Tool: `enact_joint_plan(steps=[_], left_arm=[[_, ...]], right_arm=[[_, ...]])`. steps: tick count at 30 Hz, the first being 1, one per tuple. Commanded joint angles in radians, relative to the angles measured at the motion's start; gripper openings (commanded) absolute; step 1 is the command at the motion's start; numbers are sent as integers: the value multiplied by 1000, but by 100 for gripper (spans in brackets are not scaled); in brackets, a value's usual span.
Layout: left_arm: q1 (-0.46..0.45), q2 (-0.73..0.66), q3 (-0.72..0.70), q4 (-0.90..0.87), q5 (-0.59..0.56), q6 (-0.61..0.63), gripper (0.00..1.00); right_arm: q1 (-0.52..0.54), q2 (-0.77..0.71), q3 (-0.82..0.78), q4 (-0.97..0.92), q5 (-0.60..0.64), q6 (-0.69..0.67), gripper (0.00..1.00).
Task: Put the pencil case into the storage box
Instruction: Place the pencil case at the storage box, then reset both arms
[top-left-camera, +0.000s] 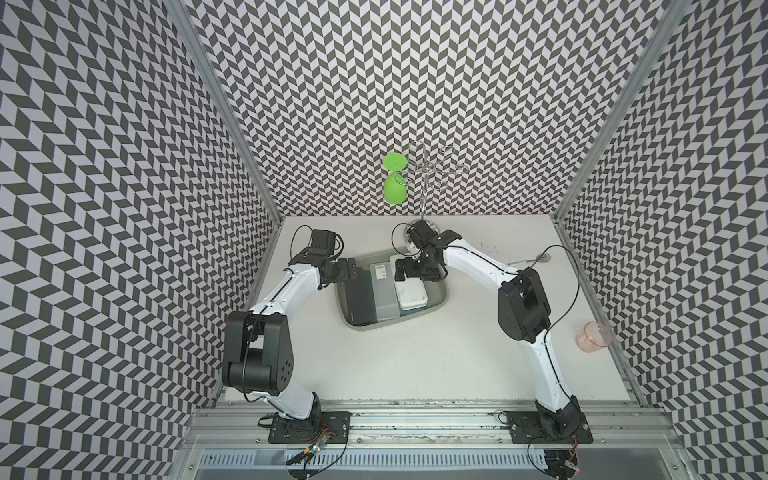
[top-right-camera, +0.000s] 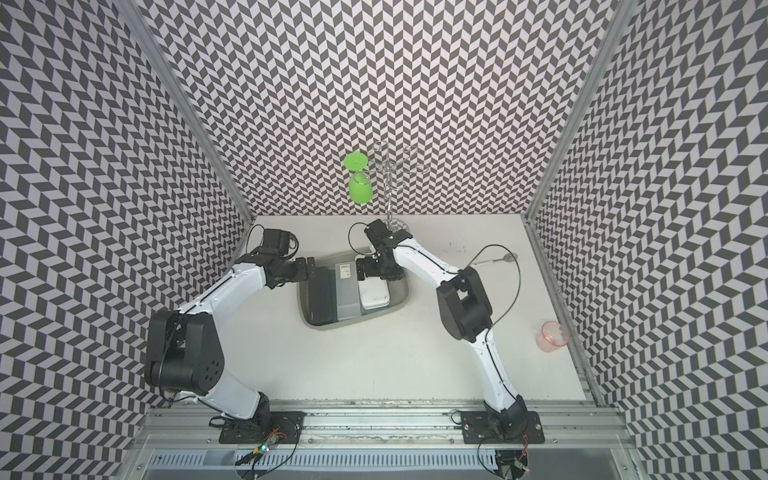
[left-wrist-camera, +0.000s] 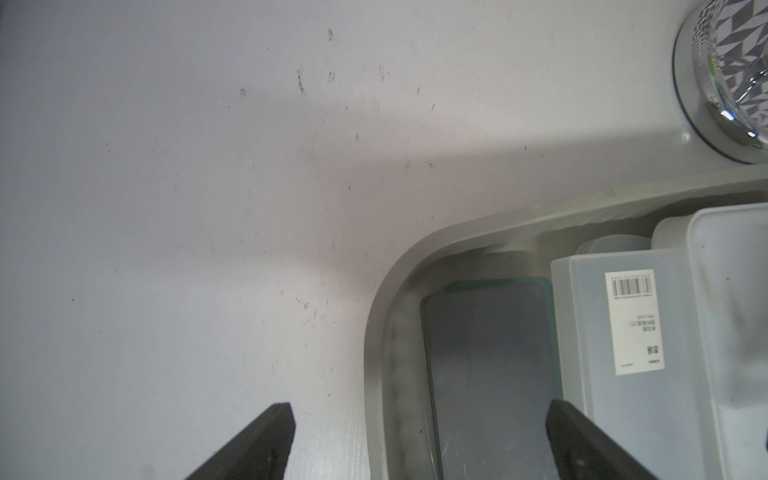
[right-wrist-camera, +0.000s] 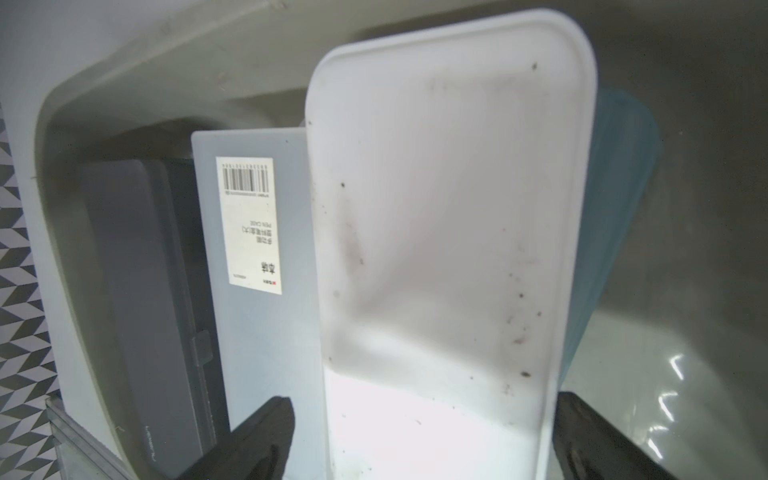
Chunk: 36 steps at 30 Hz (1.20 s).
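Right hand (right-wrist-camera: 424, 405) straddles white pencil case (right-wrist-camera: 449, 228) lying front-to-back in storage box (right-wrist-camera: 249, 54).

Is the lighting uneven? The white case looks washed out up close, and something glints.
Right wrist view: the white pencil case burns out at its near end, and glints streak the storage box floor. Left wrist view: a soft shadow crosses the table.

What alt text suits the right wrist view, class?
A white pencil case lies in the grey-green storage box, framed by the open right gripper. Beside it: a frosted case with a barcode label and a dark grey case.
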Motion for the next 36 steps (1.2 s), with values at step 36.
enact_joint_plan(steps=[36], left_arm=[[171, -329, -67, 196, 74, -133, 100]], right_arm=[[-425, -593, -588, 313, 69, -125, 99]])
